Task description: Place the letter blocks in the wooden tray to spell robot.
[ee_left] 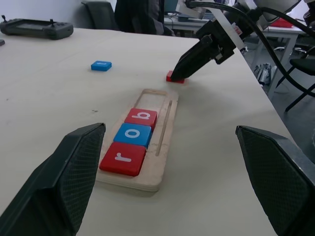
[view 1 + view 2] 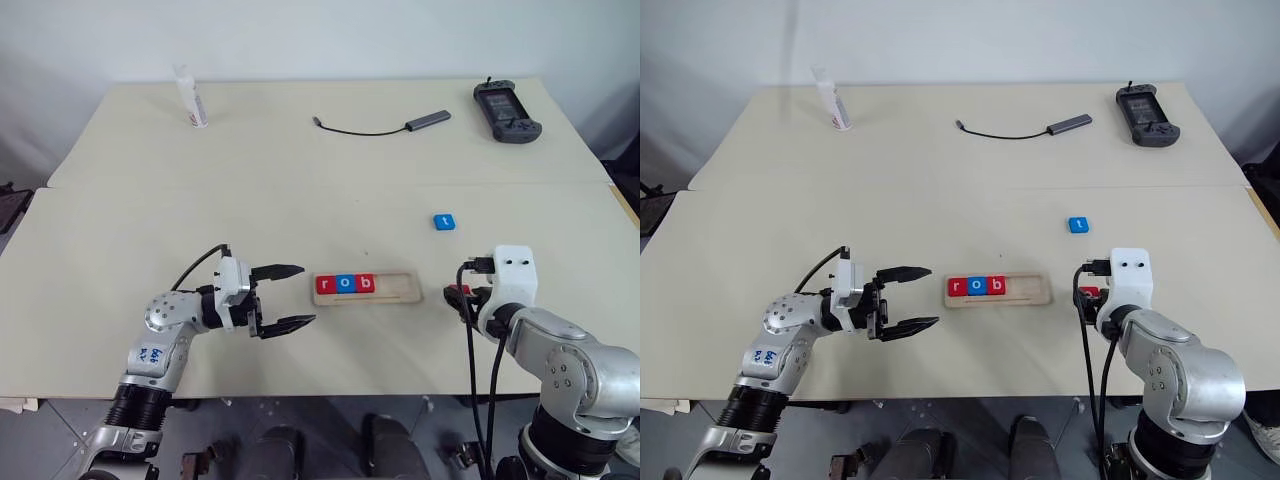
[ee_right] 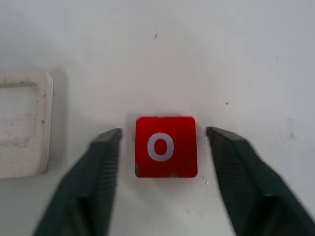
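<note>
The wooden tray (image 2: 400, 288) lies near the table's front edge. Its left part holds a red r (image 2: 325, 284), a blue o (image 2: 345, 284) and a red b (image 2: 365, 283). A red o block (image 3: 166, 146) lies flat on the table just right of the tray. My right gripper (image 3: 163, 133) is open and tilted down over it, one finger on each side with a gap at both. A blue t block (image 2: 444, 221) sits farther back to the right. My left gripper (image 2: 305, 295) is open and empty, left of the tray and pointing at it.
At the back of the table stand a white tube (image 2: 190, 100), a black cable with an adapter (image 2: 380, 125) and a black handheld controller (image 2: 507, 110). A seam (image 2: 300, 186) crosses the table between them and the tray.
</note>
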